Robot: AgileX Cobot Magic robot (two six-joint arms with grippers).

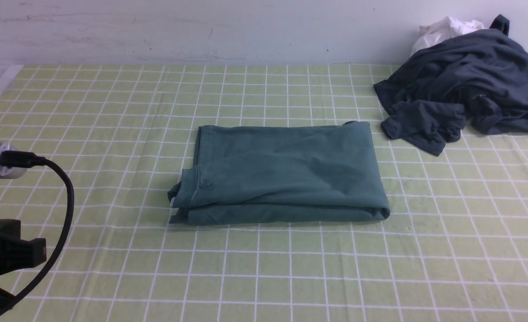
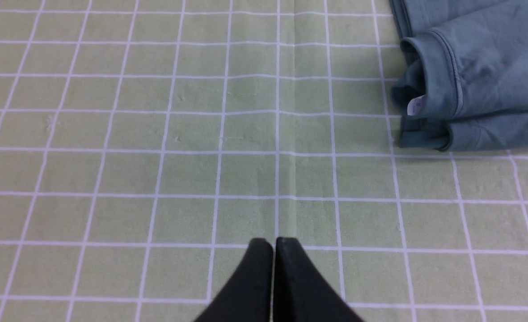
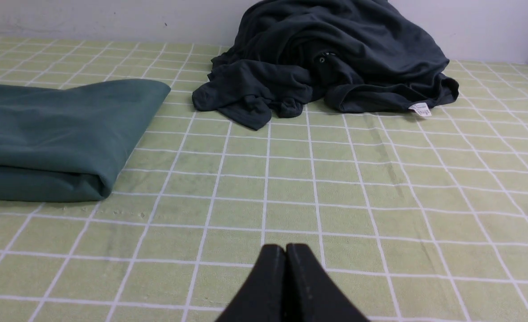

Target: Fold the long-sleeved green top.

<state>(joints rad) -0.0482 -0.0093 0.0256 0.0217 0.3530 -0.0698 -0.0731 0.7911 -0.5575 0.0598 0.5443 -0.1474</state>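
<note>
The green long-sleeved top point(image 1: 281, 172) lies folded into a thick, roughly rectangular stack near the middle of the green checked tablecloth point(image 1: 290, 268). Its layered edges show at the robot's left end, where a rolled hem and a small white label point(image 2: 416, 105) peek out; the right end is a smooth rounded fold. The upper surface carries a few soft creases.

Neither arm touches it. The left gripper point(image 2: 273, 243) hovers over bare cloth well to the left of the top, its two black fingers pressed together with only a hairline seam between them and nothing held. The right gripper point(image 3: 285, 248) is likewise closed and empty, set over bare cloth to the right of the stack.

At the far right, against the pale wall point(image 1: 201, 27), a dark charcoal garment point(image 1: 465, 94) sits in a crumpled heap, apart from the top. A white cloth point(image 1: 442, 29) shows behind it, possibly tucked partly under the heap.
</note>
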